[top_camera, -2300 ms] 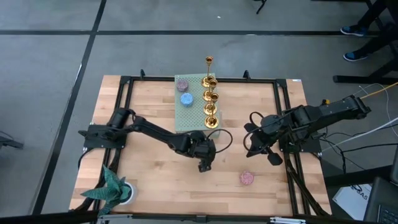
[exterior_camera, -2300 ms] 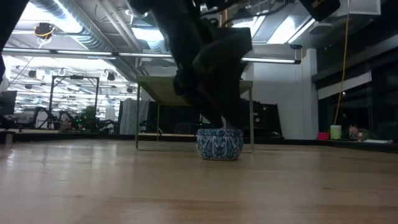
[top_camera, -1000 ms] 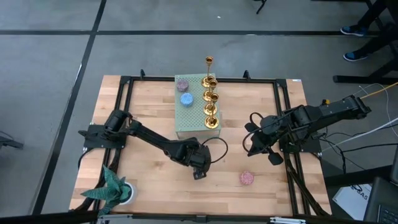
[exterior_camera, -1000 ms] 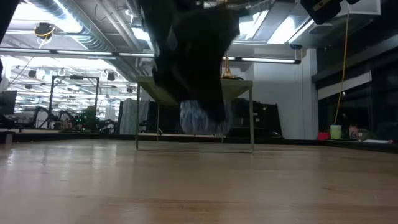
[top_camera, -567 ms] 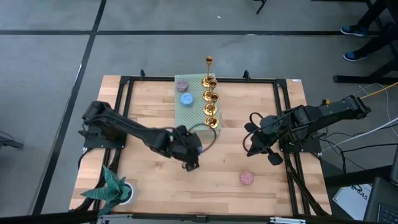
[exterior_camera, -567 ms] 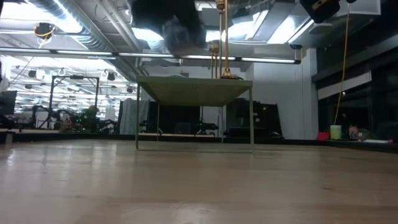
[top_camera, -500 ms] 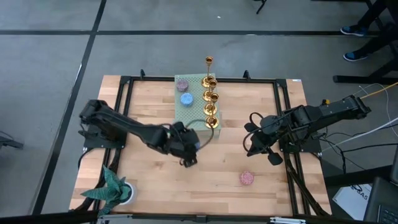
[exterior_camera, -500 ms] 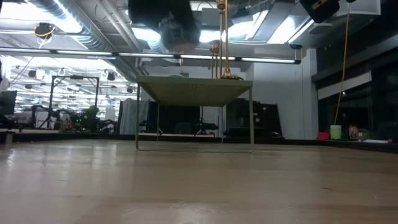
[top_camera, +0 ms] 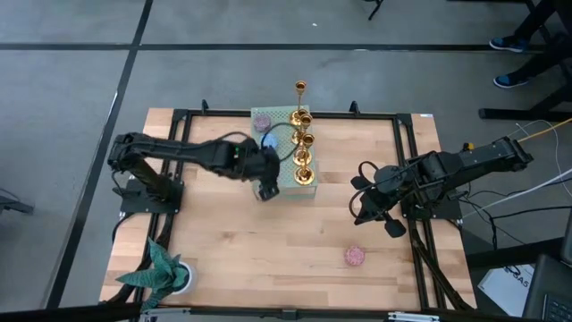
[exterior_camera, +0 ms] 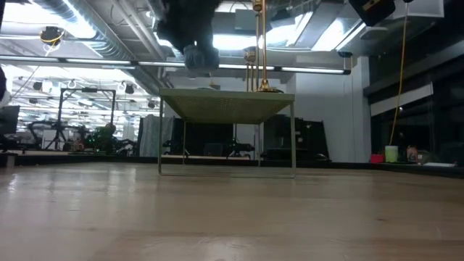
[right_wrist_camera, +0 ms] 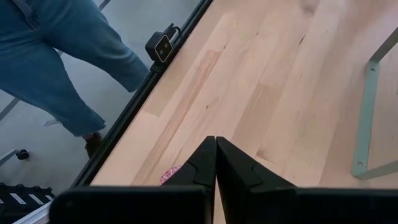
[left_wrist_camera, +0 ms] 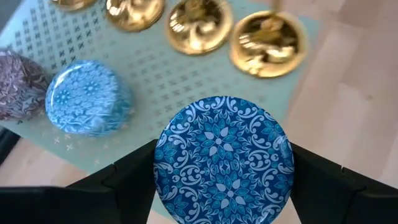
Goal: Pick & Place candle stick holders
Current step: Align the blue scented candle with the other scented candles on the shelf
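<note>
The left gripper (top_camera: 264, 190) hangs over the near edge of the small green stand (top_camera: 279, 177) in the middle of the bench (top_camera: 214, 250), its fingers (left_wrist_camera: 127, 177) grasping a round blue patterned tin (left_wrist_camera: 224, 158) by its sides. The candle stick holders (top_camera: 303, 143) stand in a gold row along one side of the stand top, and the wrist view shows their flared bases (left_wrist_camera: 267, 42) just beyond the held tin. A lighter blue tin (left_wrist_camera: 87, 106) and a purple one (left_wrist_camera: 15, 84) already sit on the stand.

To do this step well, the tin should probably go down on the bare perforated patch between the light blue tin and the gold bases, lowered level so its edge does not clip either. The nearest holder looks easy to tip, so the approach is best kept straight down, and the fingers opened only once the tin rests flat.

The right gripper (top_camera: 374, 215) waits at the bench's right side, fingers (right_wrist_camera: 233, 168) pressed together on nothing. A pink tin (top_camera: 355, 257) lies near it.
</note>
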Robot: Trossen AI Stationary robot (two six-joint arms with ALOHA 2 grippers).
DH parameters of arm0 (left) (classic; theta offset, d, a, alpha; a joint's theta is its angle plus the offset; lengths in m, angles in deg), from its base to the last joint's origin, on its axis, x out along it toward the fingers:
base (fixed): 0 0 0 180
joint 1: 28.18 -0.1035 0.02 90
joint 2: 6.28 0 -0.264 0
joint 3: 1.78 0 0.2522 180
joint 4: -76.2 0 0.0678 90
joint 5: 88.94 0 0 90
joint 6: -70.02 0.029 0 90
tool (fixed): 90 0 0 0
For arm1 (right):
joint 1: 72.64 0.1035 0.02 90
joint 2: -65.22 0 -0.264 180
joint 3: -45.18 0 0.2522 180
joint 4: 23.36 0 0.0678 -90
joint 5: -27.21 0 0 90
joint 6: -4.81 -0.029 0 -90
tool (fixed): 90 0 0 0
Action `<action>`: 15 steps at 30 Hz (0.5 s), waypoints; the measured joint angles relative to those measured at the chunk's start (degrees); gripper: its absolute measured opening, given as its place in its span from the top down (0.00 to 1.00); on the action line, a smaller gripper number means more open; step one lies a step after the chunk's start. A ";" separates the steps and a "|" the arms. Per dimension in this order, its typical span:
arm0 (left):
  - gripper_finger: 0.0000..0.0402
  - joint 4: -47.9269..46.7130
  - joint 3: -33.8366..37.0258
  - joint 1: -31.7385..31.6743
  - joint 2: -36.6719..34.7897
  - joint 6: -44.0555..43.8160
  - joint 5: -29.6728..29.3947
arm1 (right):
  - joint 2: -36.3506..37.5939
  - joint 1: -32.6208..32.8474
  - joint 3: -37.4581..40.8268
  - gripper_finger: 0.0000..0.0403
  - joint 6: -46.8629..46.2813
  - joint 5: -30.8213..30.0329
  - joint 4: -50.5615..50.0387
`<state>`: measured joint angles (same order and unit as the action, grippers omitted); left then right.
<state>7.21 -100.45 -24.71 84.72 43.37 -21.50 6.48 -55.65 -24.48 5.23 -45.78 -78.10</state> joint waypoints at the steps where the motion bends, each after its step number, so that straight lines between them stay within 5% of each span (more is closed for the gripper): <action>1: 0.27 -0.25 0.00 -1.20 0.35 0.35 0.74 | 0.00 0.00 0.00 0.96 0.00 0.00 -0.01; 15: 0.25 -0.84 0.00 -10.89 0.89 -2.65 10.93 | 0.00 0.00 0.00 0.96 0.02 0.06 -0.03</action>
<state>6.37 -100.45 -35.61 85.61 40.71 -10.58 6.48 -55.65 -24.48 5.26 -45.73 -78.13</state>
